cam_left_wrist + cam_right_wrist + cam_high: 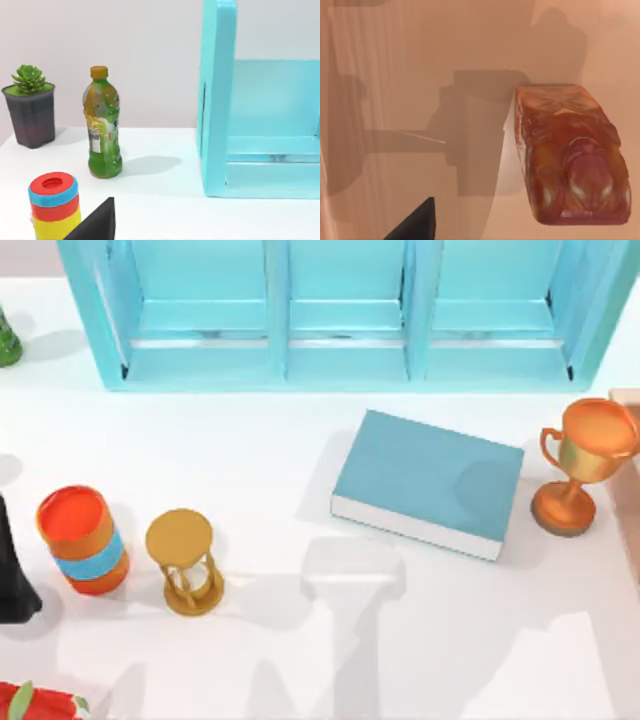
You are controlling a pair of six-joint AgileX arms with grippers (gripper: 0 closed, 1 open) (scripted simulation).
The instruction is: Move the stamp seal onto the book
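The book [428,480], teal-blue with white page edges, lies flat right of the table's middle in the top view. In the right wrist view the stamp seal [567,155], a reddish tan-brown block with a carved rounded end, rests on a tan surface. A dark part of my right gripper [412,225] shows close to the camera, apart from the seal. My left arm [15,570] sits at the table's far left edge, and a dark part of my left gripper [95,225] shows in its wrist view.
A light-blue shelf unit [345,360] spans the back. An orange trophy cup [585,460] stands right of the book, beside a tan strip [630,490] at the right edge. A golden hourglass [185,560] and a striped cylinder [82,538] stand left. A green bottle [102,130] and a potted succulent [31,107] stand farther left.
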